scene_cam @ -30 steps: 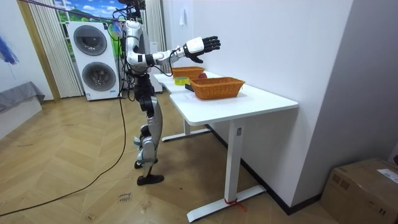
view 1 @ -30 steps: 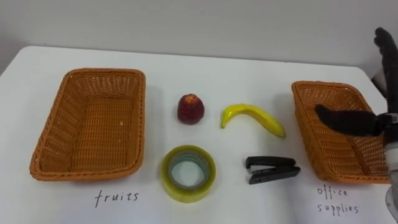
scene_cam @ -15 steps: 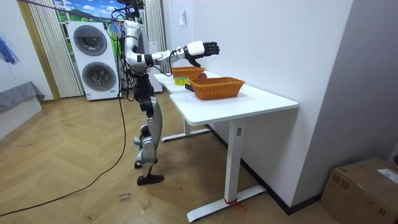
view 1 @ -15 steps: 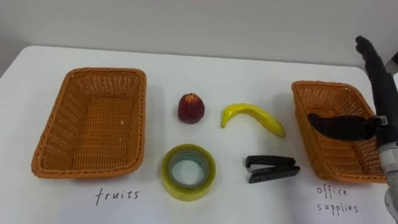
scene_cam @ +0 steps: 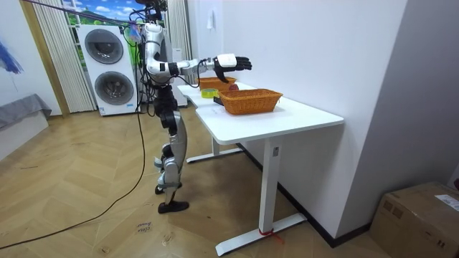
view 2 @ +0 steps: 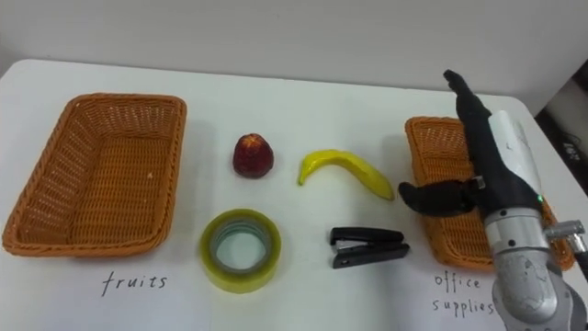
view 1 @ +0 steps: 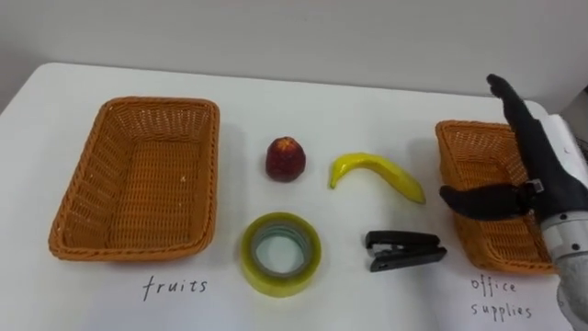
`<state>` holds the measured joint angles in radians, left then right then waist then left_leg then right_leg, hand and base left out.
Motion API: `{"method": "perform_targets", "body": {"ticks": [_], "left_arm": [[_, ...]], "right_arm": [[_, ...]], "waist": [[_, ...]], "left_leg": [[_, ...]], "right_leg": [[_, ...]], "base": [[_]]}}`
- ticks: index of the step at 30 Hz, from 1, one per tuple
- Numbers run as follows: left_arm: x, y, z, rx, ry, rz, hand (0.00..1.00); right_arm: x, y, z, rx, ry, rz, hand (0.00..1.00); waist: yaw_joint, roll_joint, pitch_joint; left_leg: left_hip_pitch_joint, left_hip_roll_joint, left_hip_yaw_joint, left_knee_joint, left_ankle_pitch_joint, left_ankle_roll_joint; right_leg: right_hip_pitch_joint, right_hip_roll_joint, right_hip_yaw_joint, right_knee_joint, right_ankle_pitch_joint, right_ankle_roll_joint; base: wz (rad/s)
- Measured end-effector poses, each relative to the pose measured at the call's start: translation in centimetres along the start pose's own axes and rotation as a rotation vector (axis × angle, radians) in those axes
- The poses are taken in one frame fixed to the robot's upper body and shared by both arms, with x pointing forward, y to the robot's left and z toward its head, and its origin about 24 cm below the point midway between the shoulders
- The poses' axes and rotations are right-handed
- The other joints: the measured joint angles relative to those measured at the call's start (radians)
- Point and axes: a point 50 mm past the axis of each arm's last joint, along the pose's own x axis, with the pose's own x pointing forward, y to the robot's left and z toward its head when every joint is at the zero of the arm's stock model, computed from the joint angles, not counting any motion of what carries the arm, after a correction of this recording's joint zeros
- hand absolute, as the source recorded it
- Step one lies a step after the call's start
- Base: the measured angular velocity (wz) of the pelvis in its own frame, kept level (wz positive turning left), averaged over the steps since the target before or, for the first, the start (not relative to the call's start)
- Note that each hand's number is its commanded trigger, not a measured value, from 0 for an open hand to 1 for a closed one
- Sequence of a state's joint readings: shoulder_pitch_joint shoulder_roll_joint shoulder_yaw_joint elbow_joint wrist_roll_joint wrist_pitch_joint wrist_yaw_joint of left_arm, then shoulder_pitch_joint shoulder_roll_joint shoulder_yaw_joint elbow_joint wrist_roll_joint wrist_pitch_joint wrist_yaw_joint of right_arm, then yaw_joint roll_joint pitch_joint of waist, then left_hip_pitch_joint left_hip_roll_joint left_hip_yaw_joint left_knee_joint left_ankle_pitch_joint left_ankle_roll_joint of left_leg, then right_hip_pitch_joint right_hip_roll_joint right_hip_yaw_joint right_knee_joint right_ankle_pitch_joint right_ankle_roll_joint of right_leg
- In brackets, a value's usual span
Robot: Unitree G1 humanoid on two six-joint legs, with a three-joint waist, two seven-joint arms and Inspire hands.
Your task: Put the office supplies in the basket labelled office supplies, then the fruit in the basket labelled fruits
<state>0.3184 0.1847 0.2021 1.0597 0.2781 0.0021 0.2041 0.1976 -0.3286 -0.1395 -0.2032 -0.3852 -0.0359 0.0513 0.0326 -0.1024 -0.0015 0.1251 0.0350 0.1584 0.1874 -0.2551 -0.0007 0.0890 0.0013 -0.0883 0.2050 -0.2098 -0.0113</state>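
Our right hand (view 1: 542,179), fingers straight, thumb spread and empty, hovers over the woven orange basket (view 1: 467,147) at frame right; the black stapler (view 1: 404,250) lies crosswise at lower centre-right, just down-left of it, so we judge it nearest.

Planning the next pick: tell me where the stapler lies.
In the left eye view the stapler lies on the table right of centre, just below the banana, between the tape and the office-supplies basket.
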Motion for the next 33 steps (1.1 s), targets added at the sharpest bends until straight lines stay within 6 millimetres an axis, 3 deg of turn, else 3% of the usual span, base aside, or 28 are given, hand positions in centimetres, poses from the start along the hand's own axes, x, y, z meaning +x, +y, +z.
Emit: {"method": "perform_targets", "body": {"ticks": [8,33], "left_arm": [[0.0,-0.3,-0.5,0.006,0.023,-0.03,0.0],[0.4,-0.8,2.2,0.128,-0.062,-0.086,0.0]], "right_arm": [[0.0,0.5,0.0,-0.02,0.007,0.086,0.0],[0.4,0.8,1.6,-0.088,-0.036,0.257,0.0]], "waist": [[0.002,-0.003,0.0012],[0.009,0.005,0.0048]], "left_leg": [[-0.002,0.0,0.001,0.002,0.0,0.0],[-0.028,0.004,0.0,0.01,0.0,0.0]], "right_leg": [[0.0,0.0,-0.002,-0.001,0.002,0.0],[-0.022,0.004,0.004,-0.001,0.011,-0.002]], "base": [[0.0],[0.0]]}}
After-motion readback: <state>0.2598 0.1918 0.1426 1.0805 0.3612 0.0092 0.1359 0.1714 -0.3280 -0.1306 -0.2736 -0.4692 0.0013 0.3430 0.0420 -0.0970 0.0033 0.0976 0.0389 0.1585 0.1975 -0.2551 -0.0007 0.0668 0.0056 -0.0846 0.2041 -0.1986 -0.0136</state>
